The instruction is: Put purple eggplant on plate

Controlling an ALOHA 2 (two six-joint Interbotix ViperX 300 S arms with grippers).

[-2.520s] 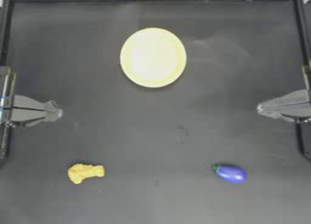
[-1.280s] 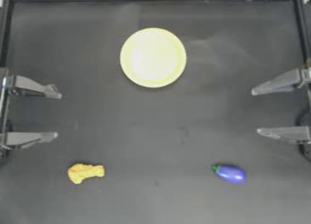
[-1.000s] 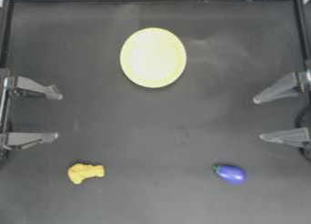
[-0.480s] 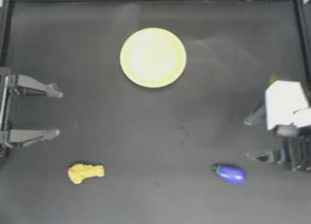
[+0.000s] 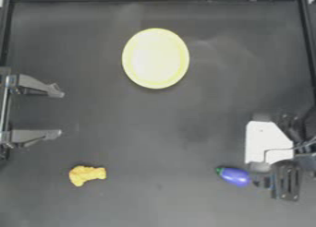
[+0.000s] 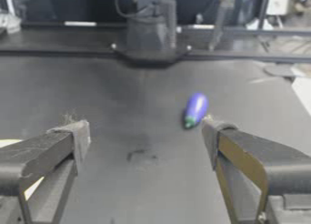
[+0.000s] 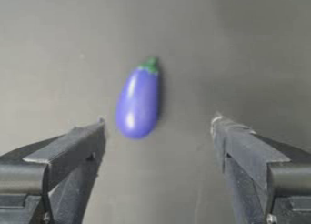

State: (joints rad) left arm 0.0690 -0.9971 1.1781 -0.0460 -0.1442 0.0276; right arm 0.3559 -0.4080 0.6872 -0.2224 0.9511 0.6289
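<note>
Purple and glossy, the purple eggplant (image 5: 234, 176) lies on its side on the dark table (image 5: 185, 129) at the near right, its small green stem cap pointing toward the table's middle. It also shows in the right wrist view (image 7: 138, 101) and, farther off, in the left wrist view (image 6: 195, 110). The right gripper (image 7: 158, 127) hangs just behind the eggplant's rounded end, on the side toward the right edge; its jaws stand wide apart and hold nothing, and the eggplant lies just ahead of the gap between them, nearer one jaw than the other, touching neither. From above, this gripper (image 5: 271, 177) is mostly hidden under the arm's white wrist housing.

At the near left, well apart from the eggplant, sits a lumpy yellow-orange food piece (image 5: 86, 174), alone on the table.

Farther back at the left edge, the left gripper (image 5: 57, 113) is drawn back at its own side, its jaws spread wide and empty. In its wrist view (image 6: 142, 136) a pale sliver of the plate shows at the picture's edge beside one jaw.

Farthest off, the plate (image 5: 154, 58) lies flat near the middle of the far half of the table, pale yellow with a brighter rim, bare on top, well apart from the eggplant and from both grippers.
</note>
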